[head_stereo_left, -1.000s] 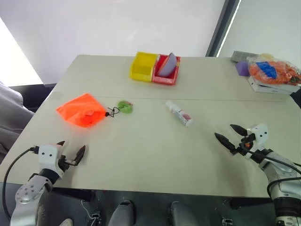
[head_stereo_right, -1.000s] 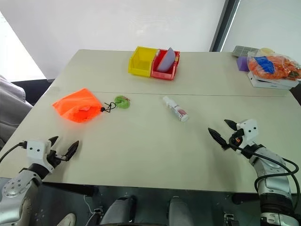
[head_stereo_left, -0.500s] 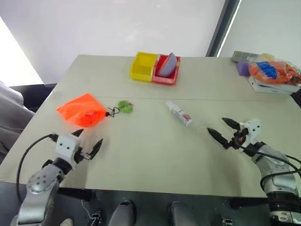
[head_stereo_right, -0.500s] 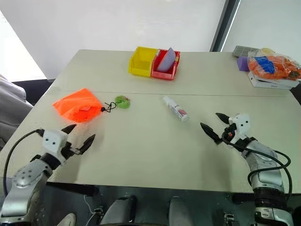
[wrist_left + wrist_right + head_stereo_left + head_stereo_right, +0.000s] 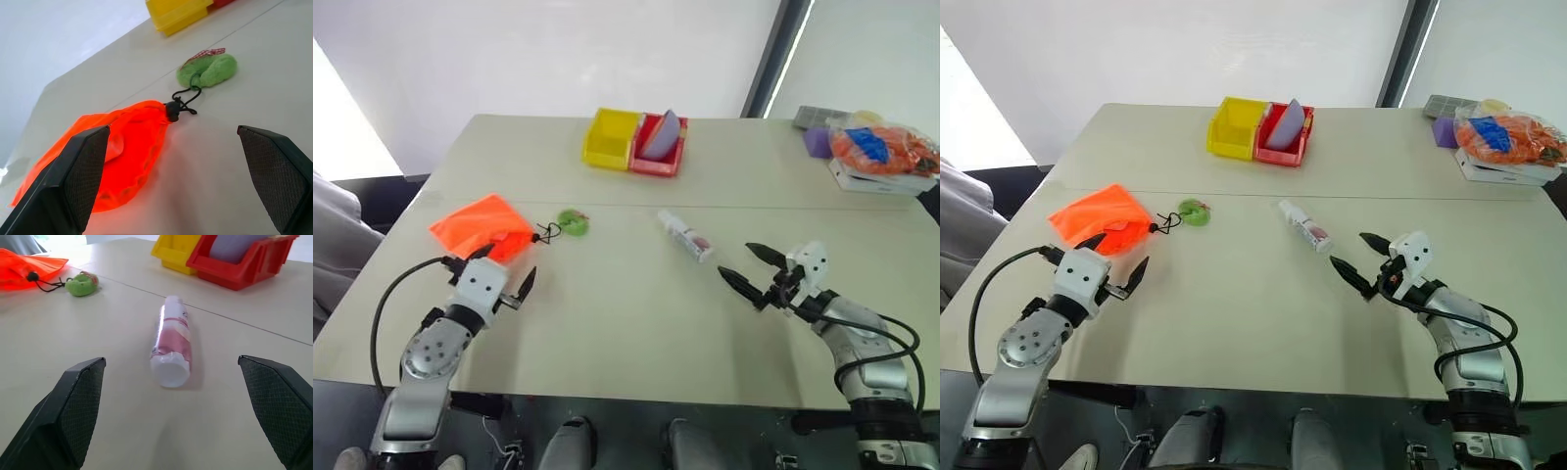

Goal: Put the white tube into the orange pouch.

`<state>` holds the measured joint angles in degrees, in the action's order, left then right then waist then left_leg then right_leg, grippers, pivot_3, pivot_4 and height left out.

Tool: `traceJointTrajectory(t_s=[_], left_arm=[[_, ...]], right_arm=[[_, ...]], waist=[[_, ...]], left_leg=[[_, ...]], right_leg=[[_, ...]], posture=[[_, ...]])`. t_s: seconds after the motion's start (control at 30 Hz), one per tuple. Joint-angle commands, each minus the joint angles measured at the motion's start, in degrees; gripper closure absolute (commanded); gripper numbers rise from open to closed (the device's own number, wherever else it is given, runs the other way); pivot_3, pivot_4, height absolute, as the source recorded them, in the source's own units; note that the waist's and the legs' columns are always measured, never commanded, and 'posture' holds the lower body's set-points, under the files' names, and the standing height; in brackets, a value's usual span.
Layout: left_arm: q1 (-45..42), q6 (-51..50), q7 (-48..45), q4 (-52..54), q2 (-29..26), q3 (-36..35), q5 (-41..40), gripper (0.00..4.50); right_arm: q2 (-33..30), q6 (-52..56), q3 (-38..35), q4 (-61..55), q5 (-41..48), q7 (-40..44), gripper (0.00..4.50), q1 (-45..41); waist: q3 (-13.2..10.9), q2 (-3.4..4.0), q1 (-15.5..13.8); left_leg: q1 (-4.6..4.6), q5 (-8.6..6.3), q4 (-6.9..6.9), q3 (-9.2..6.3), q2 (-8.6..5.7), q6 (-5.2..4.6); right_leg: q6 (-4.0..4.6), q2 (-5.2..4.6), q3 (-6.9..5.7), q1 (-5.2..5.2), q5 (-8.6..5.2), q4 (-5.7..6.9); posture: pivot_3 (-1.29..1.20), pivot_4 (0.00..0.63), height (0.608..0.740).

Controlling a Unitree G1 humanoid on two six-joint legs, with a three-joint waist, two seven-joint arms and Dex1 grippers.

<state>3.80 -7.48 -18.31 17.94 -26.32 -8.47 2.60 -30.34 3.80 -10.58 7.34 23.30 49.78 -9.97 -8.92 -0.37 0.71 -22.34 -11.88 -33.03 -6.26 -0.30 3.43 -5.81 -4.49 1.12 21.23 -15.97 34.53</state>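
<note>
Right tool (image 5: 1363,264), black fingers spread wide and empty, hovers level just above the beige counter (image 5: 1253,323), aimed forward and leftward at the small slim white cylindrical tube with the reddish label (image 5: 1305,226). That tube lies flat near mid-counter, long axis running roughly along the tool's line of approach, near end facing it, close but apart. Left tool (image 5: 1118,262), also spread and empty, hangs beside the bright neon-orange soft fabric pouch (image 5: 1097,218), whose open mouth and black cord lead to a round green tag (image 5: 1195,211).
</note>
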Motion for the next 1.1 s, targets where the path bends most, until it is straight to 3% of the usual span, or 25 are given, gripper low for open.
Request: traceJointTrajectory(t_s=[0.03, 0.47, 1.1], left_arm=[[0.0, -0.4, 3.4, 2.8, -0.2, -0.9, 4.0, 0.05], [-0.6, -1.3, 6.5, 2.8, -2.1, 0.3, 13.2, 0.05], [0.4, -3.2, 8.7, 4.0, -1.5, 0.4, 19.4, 0.05]], right_arm=[[-0.4, 0.1, -0.2, 0.0, 0.5, 0.8, 0.0, -2.1], [-0.2, 1.5, 0.3, -2.5, 0.8, 0.6, 0.0, -1.8], [-1.1, 1.8, 0.0, -1.3, 0.8, 2.9, 0.0, -2.0]], waist=[[0.0, 0.0, -0.1], [0.0, 0.0, -0.1], [0.0, -0.01, 0.0]], left_leg=[[0.0, 0.0, 0.0, 0.0, 0.0, 0.0], [0.02, 0.0, -0.03, 0.0, 0.0, 0.0], [0.13, 0.01, -0.1, -0.02, 0.0, -0.01]], right_leg=[[0.0, 0.0, 0.0, 0.0, 0.0, 0.02], [-0.01, 0.01, 0.0, 0.02, 0.0, 0.11], [-0.04, 0.01, 0.01, 0.09, -0.03, 0.53]], posture=[[0.0, 0.15, 0.724], [0.0, 0.15, 0.724], [0.0, 0.15, 0.724]])
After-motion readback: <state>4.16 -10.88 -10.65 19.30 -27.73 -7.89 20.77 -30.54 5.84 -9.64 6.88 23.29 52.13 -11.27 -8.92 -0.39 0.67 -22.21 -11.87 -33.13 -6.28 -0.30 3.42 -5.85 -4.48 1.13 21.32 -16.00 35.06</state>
